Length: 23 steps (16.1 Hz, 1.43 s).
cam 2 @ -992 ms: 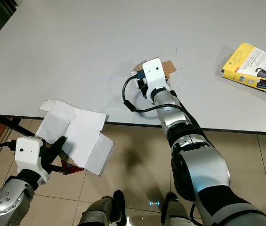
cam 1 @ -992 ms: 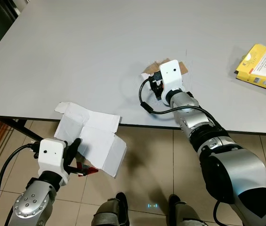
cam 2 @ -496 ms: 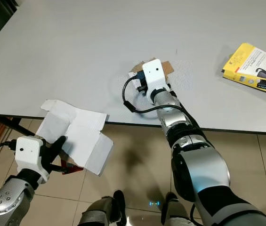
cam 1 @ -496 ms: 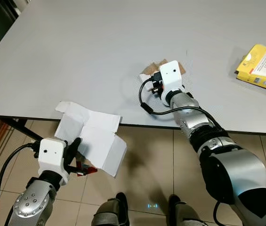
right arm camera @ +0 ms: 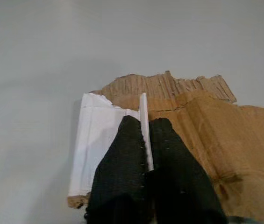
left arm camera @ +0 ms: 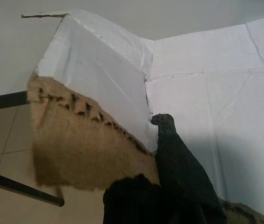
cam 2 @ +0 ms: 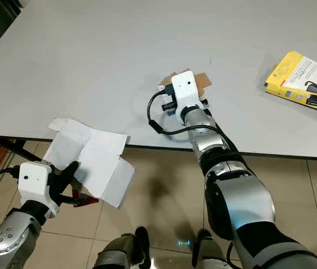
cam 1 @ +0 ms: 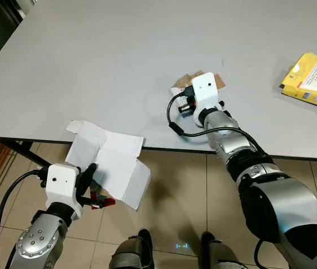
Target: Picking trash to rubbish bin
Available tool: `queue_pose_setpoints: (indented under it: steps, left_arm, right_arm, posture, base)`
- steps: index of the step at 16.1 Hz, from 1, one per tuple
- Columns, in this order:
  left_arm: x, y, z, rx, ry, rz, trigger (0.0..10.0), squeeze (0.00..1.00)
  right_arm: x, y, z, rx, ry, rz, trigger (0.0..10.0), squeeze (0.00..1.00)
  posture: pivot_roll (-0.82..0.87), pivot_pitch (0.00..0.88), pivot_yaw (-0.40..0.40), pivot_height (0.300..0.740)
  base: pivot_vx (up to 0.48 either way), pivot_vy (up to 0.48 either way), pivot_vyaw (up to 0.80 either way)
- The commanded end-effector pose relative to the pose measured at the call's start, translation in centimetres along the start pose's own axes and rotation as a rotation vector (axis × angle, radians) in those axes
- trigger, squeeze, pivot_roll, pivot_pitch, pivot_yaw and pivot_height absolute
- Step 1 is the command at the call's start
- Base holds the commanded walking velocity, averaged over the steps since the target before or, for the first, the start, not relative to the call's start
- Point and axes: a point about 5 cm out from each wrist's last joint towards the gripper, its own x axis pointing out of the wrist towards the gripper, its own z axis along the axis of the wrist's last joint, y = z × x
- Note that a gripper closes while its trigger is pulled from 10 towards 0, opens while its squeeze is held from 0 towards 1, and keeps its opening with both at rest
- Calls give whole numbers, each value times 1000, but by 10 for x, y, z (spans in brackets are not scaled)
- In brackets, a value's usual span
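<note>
Brown torn cardboard scrap (right arm camera: 192, 126), corrugated with ragged edges, lies on grey table (cam 1: 91, 61); right hand (right arm camera: 146, 140) pinches its white flap. Left hand (cam 1: 93, 188) clamps flattened white carton (cam 1: 110, 162) below table edge.

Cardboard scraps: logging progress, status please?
Left gripper shut on white cardboard sheet, off the table edge. Right gripper shut on torn brown cardboard piece, on grey table. Nothing in the way.

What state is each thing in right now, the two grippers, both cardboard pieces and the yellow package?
Left gripper: jaws shut on the white cardboard sheet, held below the table edge.
White cardboard sheet: flattened, torn, off the table.
Right gripper: jaws shut on the brown cardboard scrap.
Brown cardboard scrap: torn, on the table.
Yellow package: lying flat, untouched.
</note>
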Motion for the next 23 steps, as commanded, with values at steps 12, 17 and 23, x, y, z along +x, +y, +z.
queue_pose_setpoints:
  steps: [12,17,23]
  left_arm:
    - [29,-2,8,-19,-73,37,10000,0]
    - [57,-14,47,6,-218,11,10000,0]
    - [73,-22,63,-42,-297,17,10000,0]
  right_arm:
    - [-1,-30,22,24,-133,-131,0,0]
    - [-4,-46,28,-15,-170,-165,863,0]
    - [-15,-79,26,-23,-178,-234,10000,0]
  posture:
    - [78,179,98,740]
    - [35,131,77,740]
    - [-27,88,55,740]
  base:
    - [0,0,0]
    - [0,0,0]
    - [0,0,0]
